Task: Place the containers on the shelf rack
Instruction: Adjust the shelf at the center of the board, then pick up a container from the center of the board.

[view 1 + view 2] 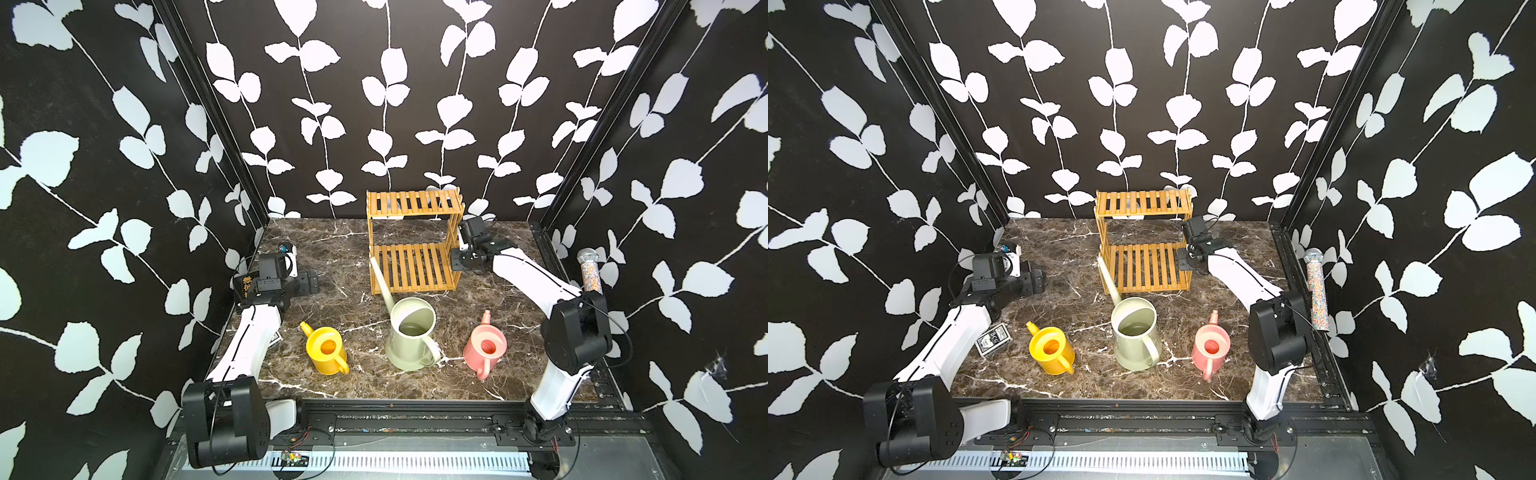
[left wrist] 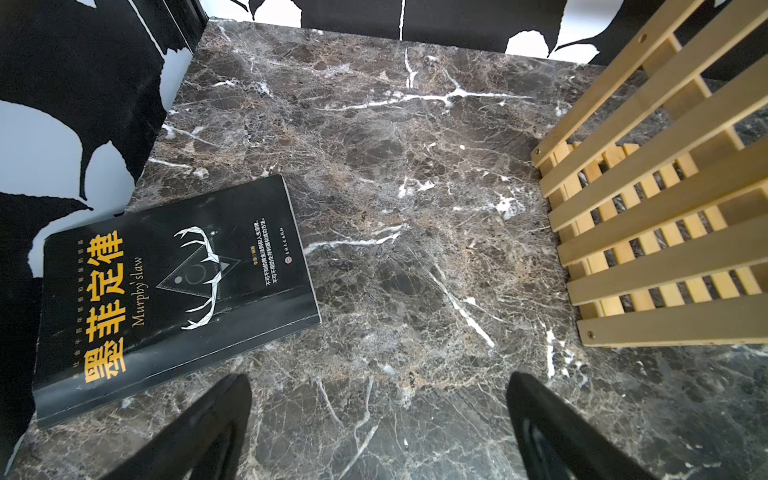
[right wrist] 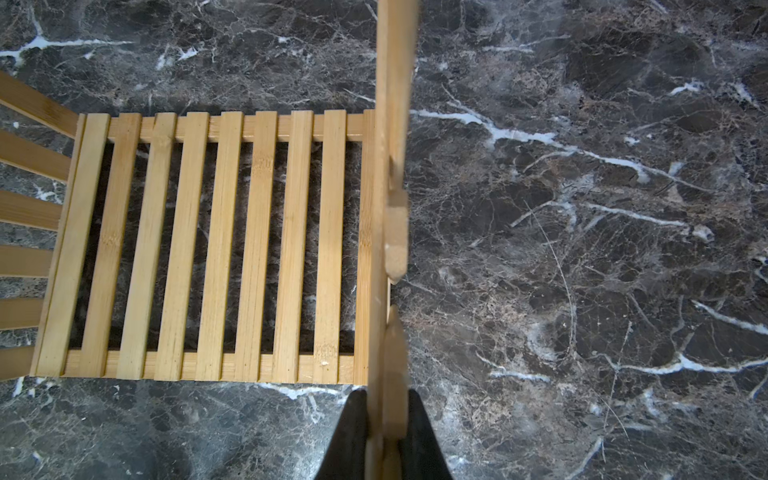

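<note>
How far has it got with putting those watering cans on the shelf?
Nothing is shelved yet: the rack has both tiers bare. In hand: the right fingers are clamped on the rack's side slat, the left fingers open over the table. Left to do: the yellow can, green can and pink can all stand on the table.

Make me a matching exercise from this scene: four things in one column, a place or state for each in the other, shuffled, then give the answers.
Things:
1 green can
2 black book
3 right gripper
4 left gripper

Places or states:
A open, holding nothing
B shut on a side slat of the shelf rack
C lying flat, cover up
D upright between the yellow can and the pink can

Pairs: 1-D, 2-C, 3-B, 4-A
</note>
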You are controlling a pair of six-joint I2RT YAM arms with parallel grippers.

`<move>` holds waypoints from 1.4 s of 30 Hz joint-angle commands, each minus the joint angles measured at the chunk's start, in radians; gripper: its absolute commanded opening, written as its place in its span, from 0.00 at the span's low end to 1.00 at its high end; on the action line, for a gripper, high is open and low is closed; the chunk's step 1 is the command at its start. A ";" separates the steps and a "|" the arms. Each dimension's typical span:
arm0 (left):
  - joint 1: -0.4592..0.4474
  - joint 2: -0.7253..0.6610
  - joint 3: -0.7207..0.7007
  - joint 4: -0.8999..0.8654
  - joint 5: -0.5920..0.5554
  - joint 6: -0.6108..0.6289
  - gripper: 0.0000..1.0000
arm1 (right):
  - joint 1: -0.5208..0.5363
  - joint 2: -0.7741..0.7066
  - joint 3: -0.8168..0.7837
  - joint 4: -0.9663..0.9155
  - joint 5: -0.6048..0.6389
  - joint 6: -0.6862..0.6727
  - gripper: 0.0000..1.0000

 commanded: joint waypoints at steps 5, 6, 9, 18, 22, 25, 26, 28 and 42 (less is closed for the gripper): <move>0.009 -0.005 0.008 0.012 0.016 -0.011 0.98 | 0.002 -0.048 -0.006 0.030 0.009 0.104 0.04; 0.010 -0.005 0.008 0.012 0.016 -0.011 0.98 | 0.003 -0.049 -0.006 0.029 0.013 0.110 0.04; 0.009 -0.006 0.006 0.012 0.015 -0.010 0.98 | 0.003 -0.050 -0.008 0.028 0.013 0.122 0.04; 0.009 -0.012 0.001 0.015 0.014 -0.008 0.99 | 0.005 -0.066 -0.009 0.048 -0.013 0.060 0.12; 0.009 -0.013 0.000 0.016 0.013 -0.005 0.99 | 0.005 -0.080 0.030 -0.007 -0.038 0.018 0.31; 0.009 -0.012 0.001 0.017 0.013 -0.006 0.99 | 0.003 -0.126 0.026 -0.032 -0.039 -0.002 0.43; 0.009 -0.013 0.001 0.017 0.013 -0.005 0.98 | 0.002 -0.146 0.021 -0.035 -0.041 -0.005 0.46; 0.010 -0.013 0.001 0.017 0.013 -0.003 0.99 | 0.003 -0.184 0.004 -0.043 -0.047 -0.010 0.54; 0.011 -0.035 0.020 -0.016 0.005 0.063 0.99 | 0.015 -0.503 -0.156 -0.109 -0.143 -0.004 0.84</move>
